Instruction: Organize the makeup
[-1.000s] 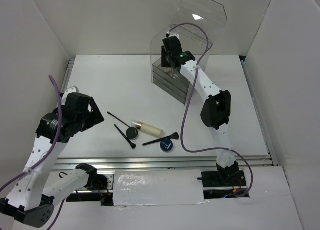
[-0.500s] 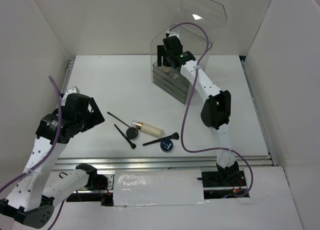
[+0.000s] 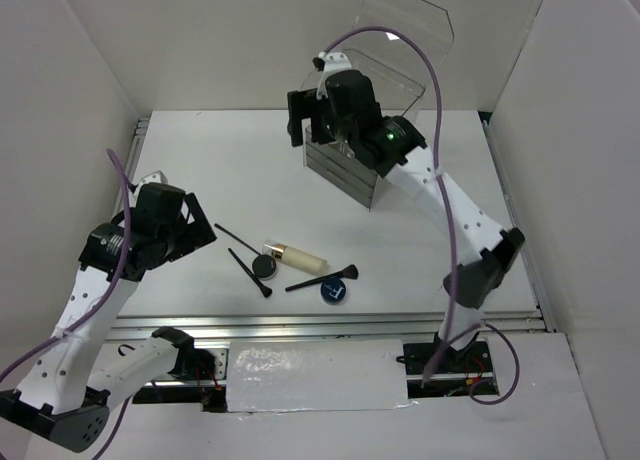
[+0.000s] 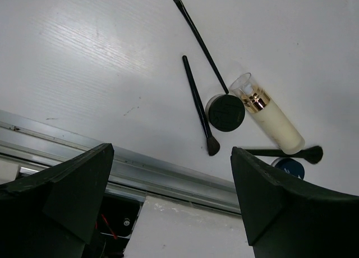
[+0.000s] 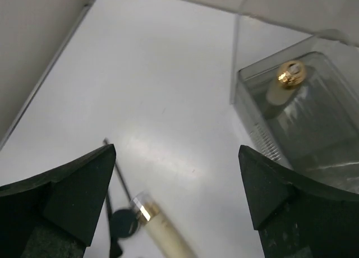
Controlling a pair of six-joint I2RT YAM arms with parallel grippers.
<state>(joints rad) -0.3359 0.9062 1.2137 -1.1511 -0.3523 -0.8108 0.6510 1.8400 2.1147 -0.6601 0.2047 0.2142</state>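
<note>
The right gripper (image 5: 176, 151) is hovering with its two dark fingers (image 5: 67, 190) spread wide, gripping nothing. It is hanging over the left side of the clear acrylic box with stacked drawers (image 3: 345, 170), which is standing toward the far edge of the white table (image 3: 220, 160), a little right of the middle. A small gold-capped lipstick (image 5: 290, 74) is sitting in the box's open top compartment.

The left gripper (image 4: 171, 154) is hanging over the left side of the table, its jaws also wide apart and empty, with its camera looking at the near edge. The rest of the makeup is lying there, close to the middle of that edge. A cream tube with a gold collar and clear cap (image 4: 269, 120) is lying just beside a round dark jar (image 4: 225, 113). A long thin black brush (image 4: 199, 42) is reaching to the jar's rim, and a shorter black brush (image 4: 196, 104) is lying just left of it. A third black brush (image 4: 286, 153) is lying between the tube and a round blue-lidded jar (image 4: 289, 165).
</note>
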